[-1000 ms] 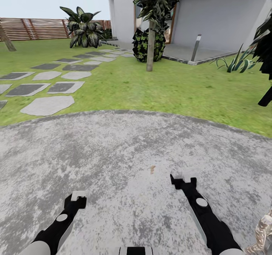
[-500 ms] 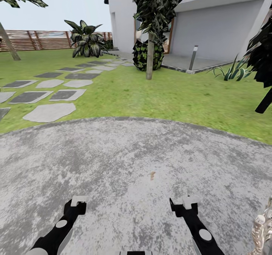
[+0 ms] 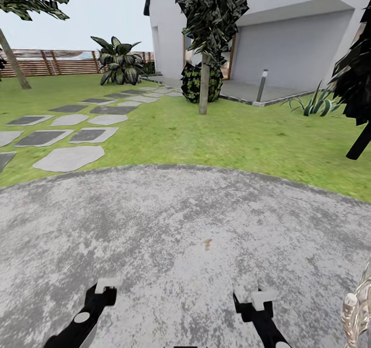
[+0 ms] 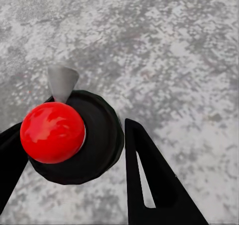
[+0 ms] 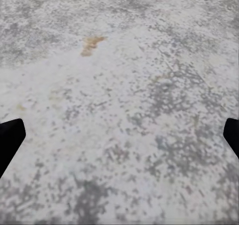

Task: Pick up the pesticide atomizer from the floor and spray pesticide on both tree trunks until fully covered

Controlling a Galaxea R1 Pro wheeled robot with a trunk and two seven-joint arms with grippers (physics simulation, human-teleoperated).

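Black-bodied, red-capped pesticide atomizer (image 4: 69, 135) is clamped in the left gripper (image 4: 74, 185).
Grey-brown tree trunk (image 3: 204, 83) is seen ahead across grass; right gripper (image 5: 119, 135) is spread, empty.

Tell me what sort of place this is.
A garden beside a house, most likely. A grass lawn runs up to the white house wall, stepping stones cross the grass, and a slat fence closes the far side. The robot stands on a round grey paved patch.

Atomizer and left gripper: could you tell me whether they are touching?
Yes: the left wrist view shows the atomizer between the fingers of the left gripper, black against black.
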